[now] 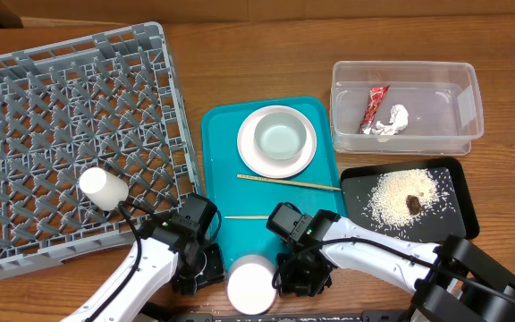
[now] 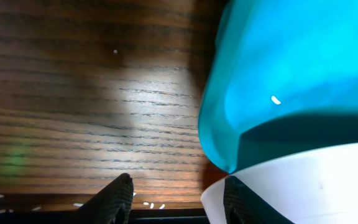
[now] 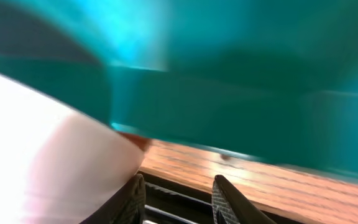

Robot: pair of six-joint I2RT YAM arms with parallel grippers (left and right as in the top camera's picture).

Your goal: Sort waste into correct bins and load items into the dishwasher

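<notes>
A pale pinkish-white round bowl sits on the wooden table at the near edge, just off the near end of the large teal plastic tray. The left gripper and right gripper flank it on either side. In the left wrist view the jaws stand apart with bare wood between them, and the bowl's rim is right at one finger, so nothing is clasped. The right gripper is likewise released, with the bowl beside the outside of one finger.

On the teal tray a round white plate carries a grey-green bowl, with two thin wooden chopsticks nearer. A small white cup lies in the large grey lattice dish rack. The clear rectangular plastic tub holds a red shiny wrapper and a crumpled white tissue. The shallow black rectangular tray holds loose white rice grains and a small brown food scrap
</notes>
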